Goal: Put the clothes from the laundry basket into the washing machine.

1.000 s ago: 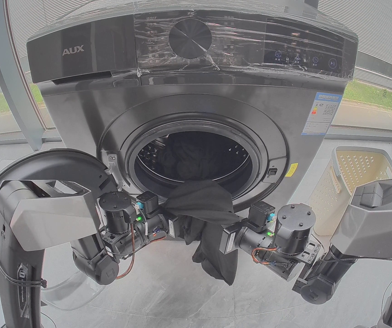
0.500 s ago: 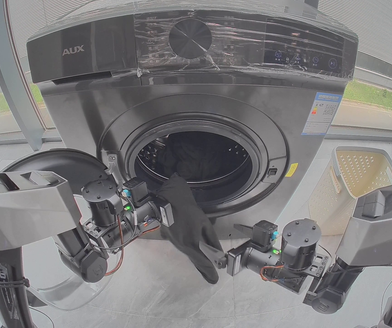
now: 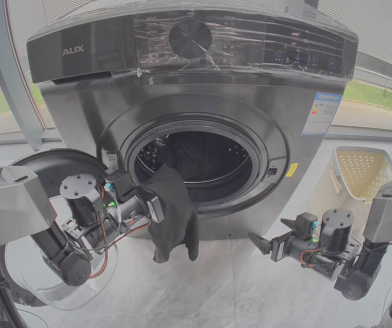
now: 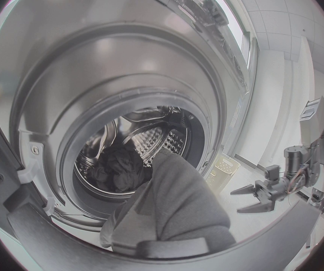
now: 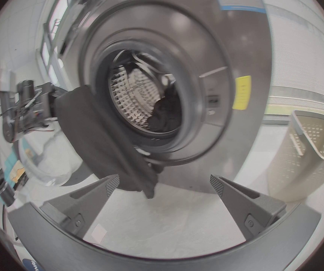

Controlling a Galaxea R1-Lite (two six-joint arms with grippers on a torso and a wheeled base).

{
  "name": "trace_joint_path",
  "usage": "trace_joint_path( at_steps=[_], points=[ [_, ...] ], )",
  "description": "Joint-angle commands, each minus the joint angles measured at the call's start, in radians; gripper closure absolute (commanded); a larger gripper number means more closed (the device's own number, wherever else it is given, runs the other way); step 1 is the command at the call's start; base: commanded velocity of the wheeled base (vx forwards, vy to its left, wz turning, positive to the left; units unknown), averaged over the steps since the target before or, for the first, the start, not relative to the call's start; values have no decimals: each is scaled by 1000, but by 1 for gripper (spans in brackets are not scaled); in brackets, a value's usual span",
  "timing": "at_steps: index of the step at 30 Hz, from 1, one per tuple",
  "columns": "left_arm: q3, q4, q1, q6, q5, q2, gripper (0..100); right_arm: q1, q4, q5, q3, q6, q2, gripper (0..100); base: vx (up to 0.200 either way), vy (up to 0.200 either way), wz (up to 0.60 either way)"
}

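Clamps black garment in left gripper at mouth of washing machine; holds right gripper splayed, low, apart.

Matt dark cloth, glossy metal washer

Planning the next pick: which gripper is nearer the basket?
Right. The right gripper hangs open near the basket's side; the left gripper holds a garment at the drum's opposite edge, farther off.
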Motion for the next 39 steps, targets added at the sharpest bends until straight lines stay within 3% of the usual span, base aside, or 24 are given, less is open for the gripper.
trace_joint_path(
  at_steps=[1, 8, 15, 23, 30, 39],
  points=[
    [46, -2, -15, 0, 6, -80, 100, -99, -4, -11, 11, 0, -41, 0, 0, 0, 0],
    [60, -1, -10, 17, 55, -73, 100, -93, -4, -5, 14, 10, -50, 0, 0, 0, 0],
    [62, -1, -18, 23, 59, -55, 100, -91, -4, -7, 14, 12, -30, 0, 171, 0, 0],
    [68, -1, -44, 29, 76, -34, 100, -84, -4, -7, 19, 12, -32, 0, 0, 0, 0],
    [66, -2, -55, 31, 82, -12, 100, -79, -4, -8, 20, 12, -37, 0, 200, 0, 0],
    [72, -4, -93, 28, 90, -20, 100, -62, -4, -10, 34, 12, -38, 0, 0, 0, 0]
  ],
)
